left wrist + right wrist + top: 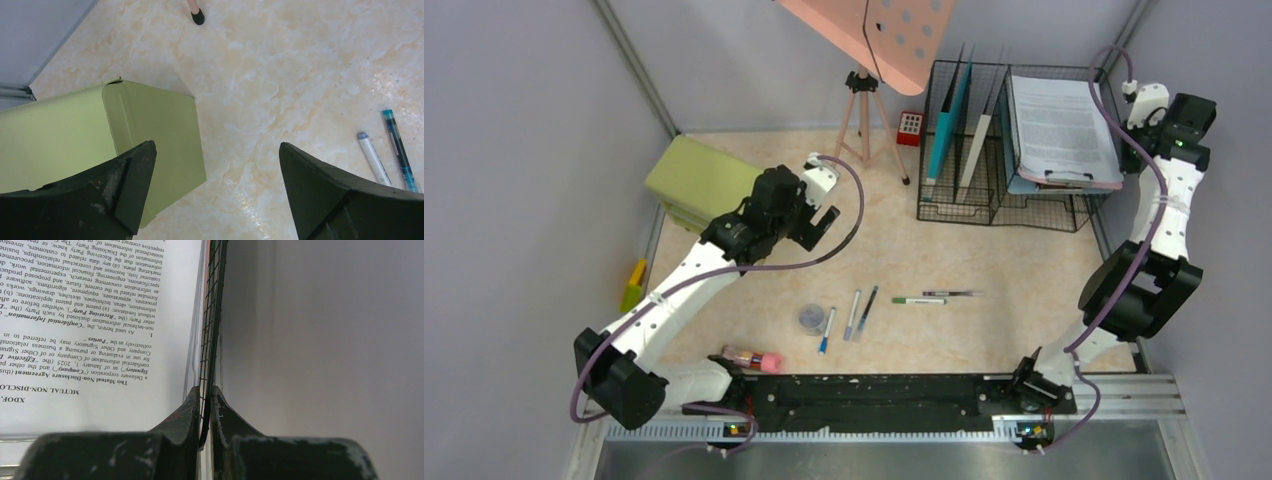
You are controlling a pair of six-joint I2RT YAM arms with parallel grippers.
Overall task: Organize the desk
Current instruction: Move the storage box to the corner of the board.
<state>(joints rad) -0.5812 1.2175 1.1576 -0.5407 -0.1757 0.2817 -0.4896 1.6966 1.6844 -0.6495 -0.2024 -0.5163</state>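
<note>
Two claws are hovering over the desk (1024, 340) beneath. The right gripper (206, 395), at two o'clock, is pinching the wall of the wire rack (209, 340). The left gripper (216, 147) is gaping. Tugging could tip the rack and spill the papers (1064, 125).

The left gripper (216, 150) hangs, jaws spread wide, above the marbled desk (300, 65). A green cabinet (75, 135) sits left; a white pen (373, 159) and a teal pen (398, 150) lie right.

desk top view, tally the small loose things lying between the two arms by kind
pens and markers: 5
small round dish: 1
pink-ended tube: 1
total: 7
</note>
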